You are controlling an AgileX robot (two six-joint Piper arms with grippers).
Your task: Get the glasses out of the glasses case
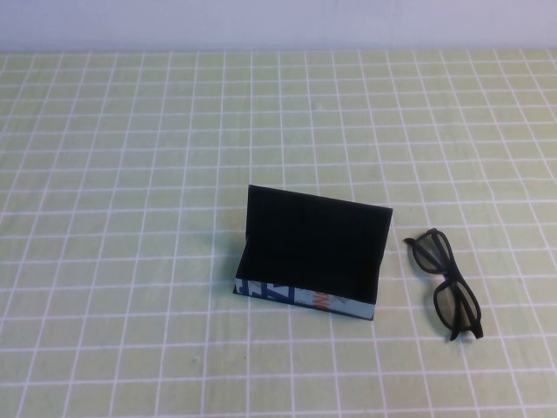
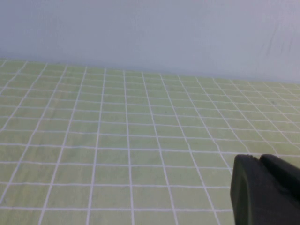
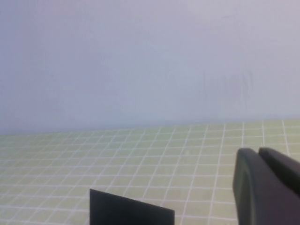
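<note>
The glasses case (image 1: 309,261) stands open at the middle of the table, its black lid raised and its light blue printed side toward me. The black glasses (image 1: 446,283) lie on the cloth just right of the case, apart from it. Neither arm shows in the high view. In the left wrist view my left gripper (image 2: 259,159) is shut, its fingers pressed together above bare cloth. In the right wrist view my right gripper (image 3: 257,152) is shut with nothing in it, and the top edge of the case lid (image 3: 131,209) shows below it.
A light green cloth with a white grid (image 1: 130,174) covers the table. A pale wall (image 1: 278,22) runs along the far edge.
</note>
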